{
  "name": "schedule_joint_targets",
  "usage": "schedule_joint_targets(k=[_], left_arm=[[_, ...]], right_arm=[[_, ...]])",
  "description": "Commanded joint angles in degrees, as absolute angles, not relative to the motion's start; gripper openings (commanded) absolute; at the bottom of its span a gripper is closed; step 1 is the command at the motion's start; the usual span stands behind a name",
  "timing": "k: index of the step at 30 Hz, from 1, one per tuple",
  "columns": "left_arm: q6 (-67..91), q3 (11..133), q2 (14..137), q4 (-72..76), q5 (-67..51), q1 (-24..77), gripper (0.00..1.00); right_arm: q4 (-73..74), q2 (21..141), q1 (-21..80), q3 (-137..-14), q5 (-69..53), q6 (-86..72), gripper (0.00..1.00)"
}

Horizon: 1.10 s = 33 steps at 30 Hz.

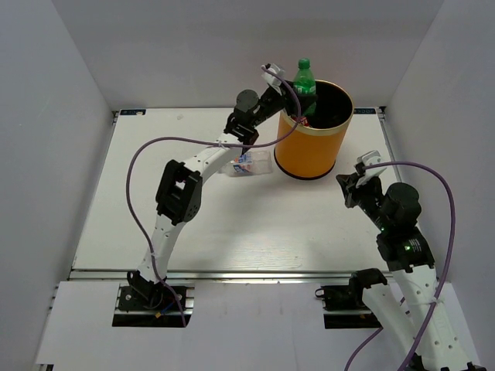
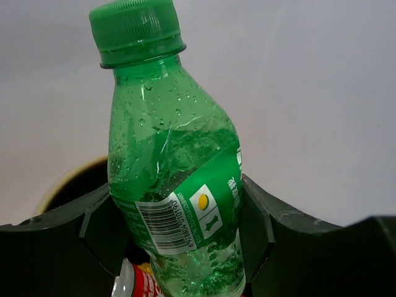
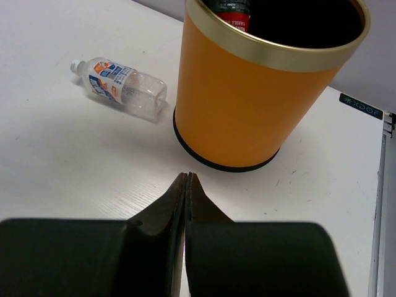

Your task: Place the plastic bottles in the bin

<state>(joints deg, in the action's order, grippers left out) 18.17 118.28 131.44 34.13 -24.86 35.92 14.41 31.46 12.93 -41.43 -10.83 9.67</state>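
Two arms: the left stretches far, left gripper (image 2: 179, 238) pinching the green bottle (image 1: 304, 83) upright over the left rim of the bin (image 1: 309, 151); the right is folded near right, right gripper (image 3: 187, 180) pressed together. Dark bin interior hides all but a red-labelled bottle (image 3: 233, 17). A clear bottle (image 3: 124, 86) lies on open table (image 1: 232, 228), left of the bin

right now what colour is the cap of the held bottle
Green cap, matching the bottle; left wrist view shows it best.

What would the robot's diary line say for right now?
left gripper: shut on green bottle over bin | right gripper: shut, empty | clear bottle: lying on table beside bin
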Motion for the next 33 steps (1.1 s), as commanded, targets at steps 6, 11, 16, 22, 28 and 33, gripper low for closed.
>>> schedule_joint_targets(k=[6,11,16,22,28,33], left_arm=[[22.94,117.43,127.91,36.74,-19.43,36.39,1.0],[17.94,112.34,116.59,28.76,-19.42,36.39,1.0],[13.72,98.82,95.49,17.87,-14.01,36.39,1.0],[12.93,68.79,66.13,-4.64,6.37,35.33,1.0],[8.27,48.9,40.19,-14.76,13.97,35.33,1.0],[6.77,42.8,27.88,-17.31,13.19,35.33,1.0]], right_arm=[[11.86,31.2,13.53,-40.7,-13.34,12.65,0.55],[14.23,31.11,13.53,-38.32,-27.3,24.23,0.9],[18.01,39.36,14.67,-38.14,-45.17,47.0,0.9],[22.06,62.71,22.13,-54.28,-40.47,53.53,0.86],[21.0,80.13,35.15,-67.83,-28.13,52.99,0.87],[23.81,98.16,36.74,-80.94,-21.54,59.5,0.9]])
